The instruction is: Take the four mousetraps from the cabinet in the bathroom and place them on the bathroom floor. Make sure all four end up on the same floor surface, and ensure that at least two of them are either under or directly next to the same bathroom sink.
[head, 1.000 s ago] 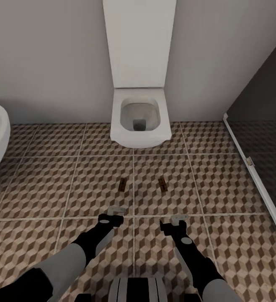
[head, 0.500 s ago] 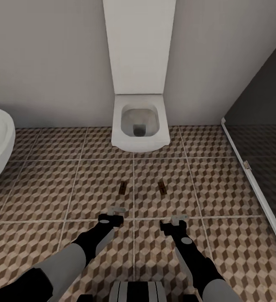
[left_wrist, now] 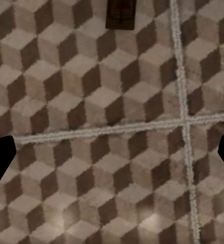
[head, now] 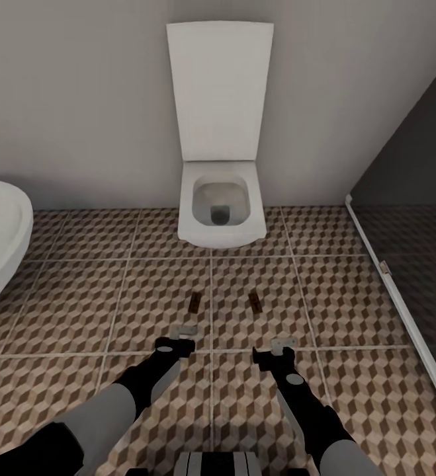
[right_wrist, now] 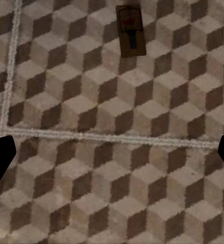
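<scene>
Two traps down by the toilet

Two small flat brown wooden mousetraps lay on the cube-patterned tiled floor. The left gripper and right gripper hung wide apart, empty. Next, I guessed, it needed the remaining traps.

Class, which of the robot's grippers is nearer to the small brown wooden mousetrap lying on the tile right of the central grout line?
Right. The right gripper sits just behind that mousetrap; the left gripper is across the grout line, beside the other trap.
</scene>
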`<state>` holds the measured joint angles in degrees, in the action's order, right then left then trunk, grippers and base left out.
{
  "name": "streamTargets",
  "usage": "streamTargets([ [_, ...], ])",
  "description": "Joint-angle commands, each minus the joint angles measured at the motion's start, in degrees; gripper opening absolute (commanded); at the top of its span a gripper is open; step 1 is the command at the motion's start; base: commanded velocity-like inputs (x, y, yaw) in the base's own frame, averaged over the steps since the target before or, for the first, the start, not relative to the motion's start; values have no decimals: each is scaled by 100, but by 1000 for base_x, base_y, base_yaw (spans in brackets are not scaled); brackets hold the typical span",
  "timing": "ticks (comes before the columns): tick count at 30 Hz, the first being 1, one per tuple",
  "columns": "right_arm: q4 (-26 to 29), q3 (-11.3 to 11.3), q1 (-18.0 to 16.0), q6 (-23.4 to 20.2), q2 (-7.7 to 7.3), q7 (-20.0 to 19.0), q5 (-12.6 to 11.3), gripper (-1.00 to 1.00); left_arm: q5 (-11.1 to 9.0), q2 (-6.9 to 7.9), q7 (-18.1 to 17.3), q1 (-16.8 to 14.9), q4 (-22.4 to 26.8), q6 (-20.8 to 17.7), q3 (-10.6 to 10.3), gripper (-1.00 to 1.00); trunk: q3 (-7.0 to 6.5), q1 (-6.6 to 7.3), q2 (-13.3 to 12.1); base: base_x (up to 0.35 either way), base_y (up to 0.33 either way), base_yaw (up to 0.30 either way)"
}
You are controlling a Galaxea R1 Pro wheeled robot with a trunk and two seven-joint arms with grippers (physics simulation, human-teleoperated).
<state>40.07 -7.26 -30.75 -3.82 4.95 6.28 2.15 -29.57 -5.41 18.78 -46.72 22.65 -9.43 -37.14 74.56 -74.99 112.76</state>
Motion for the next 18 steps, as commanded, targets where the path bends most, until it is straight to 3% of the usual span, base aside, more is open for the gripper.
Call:
streamTargets([
  [1, 9, -21, -1, -40, -3, 40, 22, 100, -40, 5, 47, -4, 11, -24, -48, 100, -25, 23, -40, 0, 0, 0],
  [18, 8, -21, -1, -40, -3, 40, 22, 100, -43, 5, 40, -3, 5, -24, -48, 100, -487, 396, -722, 0, 0, 0],
])
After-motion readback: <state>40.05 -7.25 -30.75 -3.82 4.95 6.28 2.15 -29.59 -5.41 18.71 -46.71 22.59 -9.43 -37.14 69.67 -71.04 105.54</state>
